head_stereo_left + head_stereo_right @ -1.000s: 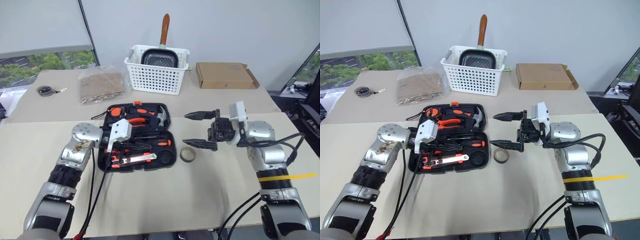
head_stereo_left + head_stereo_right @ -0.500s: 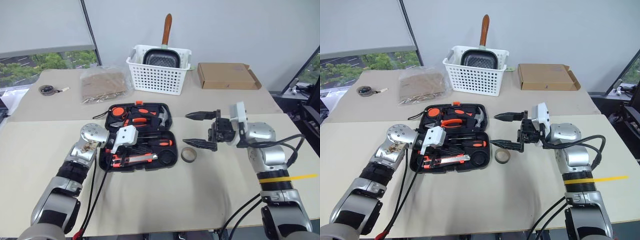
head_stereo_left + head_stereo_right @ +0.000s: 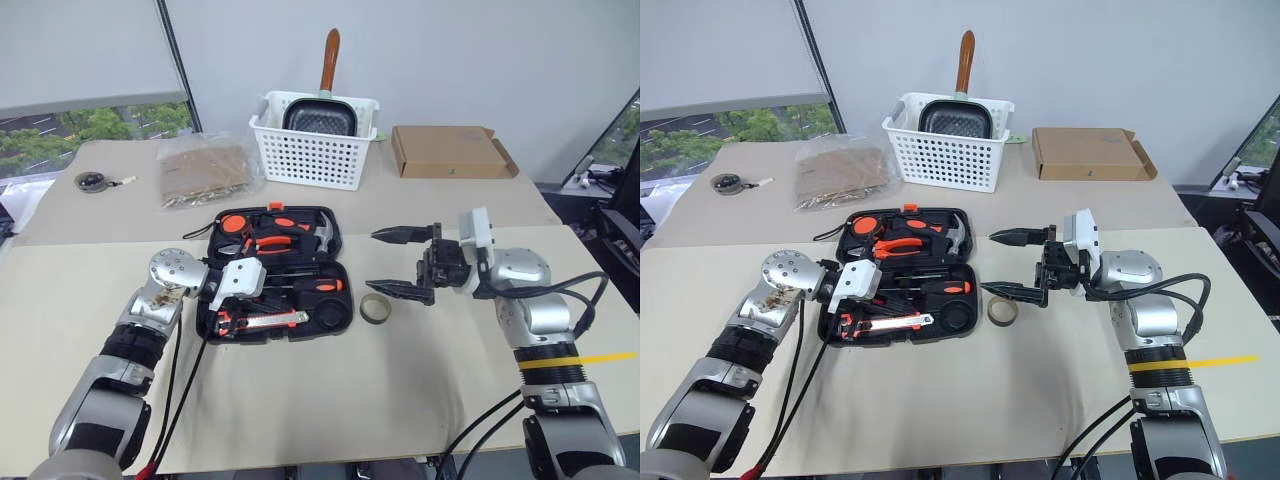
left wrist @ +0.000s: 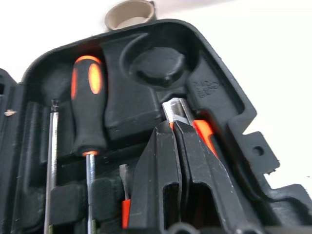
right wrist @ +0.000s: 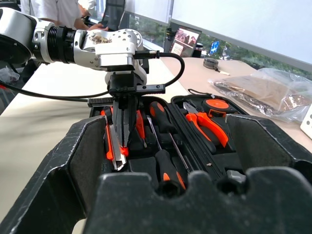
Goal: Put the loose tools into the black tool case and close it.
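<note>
The black tool case (image 3: 339, 244) lies open in the middle of the table. In its near half rest two screwdrivers (image 4: 87, 112) with orange-and-black handles and the orange-black utility knife (image 3: 270, 320). My left gripper (image 4: 174, 126) is shut and points down into that half. Its tips are right at the knife's blade end, and nothing shows between the fingers. The greyish tape roll (image 3: 376, 308) lies on the table just right of the case. Above the roll my right gripper (image 3: 400, 262) hovers open and level, pointing toward the case and holding nothing.
Orange-handled pliers (image 3: 268, 240), a hammer and a tape measure fill the case's far half. Behind stand a white basket (image 3: 315, 155) holding a pan, a flat cardboard box (image 3: 450, 150) and a clear bag (image 3: 205, 170). A round grey gadget (image 3: 92, 181) lies far left.
My left gripper has tipped a little further down into the case's near half. The right gripper has stayed put. The head view has shifted slightly.
</note>
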